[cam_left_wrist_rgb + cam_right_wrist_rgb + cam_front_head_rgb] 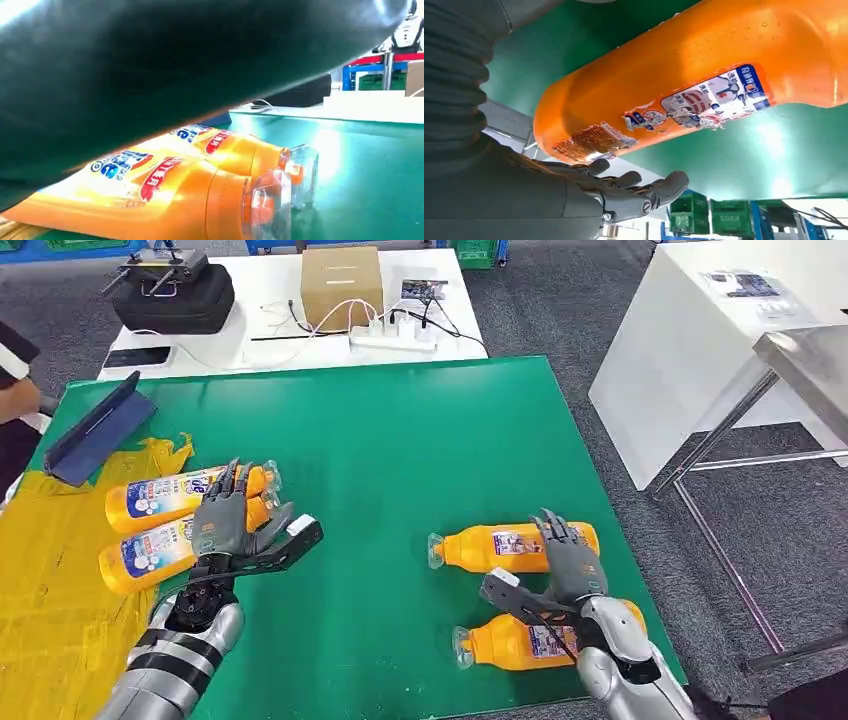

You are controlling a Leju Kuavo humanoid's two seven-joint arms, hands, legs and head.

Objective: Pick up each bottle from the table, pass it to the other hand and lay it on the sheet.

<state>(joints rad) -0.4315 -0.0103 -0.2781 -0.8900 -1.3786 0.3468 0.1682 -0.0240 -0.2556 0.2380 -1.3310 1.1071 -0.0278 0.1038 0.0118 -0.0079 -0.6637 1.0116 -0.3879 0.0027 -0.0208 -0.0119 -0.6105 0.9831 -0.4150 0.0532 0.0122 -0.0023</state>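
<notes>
Green-topped table (400, 440), head view. Four orange plastic bottles with clear caps, all lying on their sides.

Two bottles at about 9 o'clock, side by side and touching: far-left bottle (160, 495) and near-left bottle (150, 552). Their bases lie on the crinkled yellow sheet (50, 590); caps point toward the table centre, over the green surface. Left wrist view confirms the pair touching, caps side by side (280, 185).

Left hand (235, 525) sits over the cap ends of this pair, fingers spread, thumb stretched toward 3 o'clock. It holds nothing; whether the fingers touch the bottles cannot be told.

Two bottles at about 4 to 5 o'clock, apart from each other: far-right bottle (500, 545) and near-right bottle (510, 642), caps toward 9 o'clock.

Right hand (565, 565) is open, fingers extended above the far-right bottle's base end, thumb out toward 9 o'clock. In the right wrist view the fingers (644, 187) are straight and clear of the bottle (704, 75).

Dark blue angled stand (95, 430) at 10 o'clock.
</notes>
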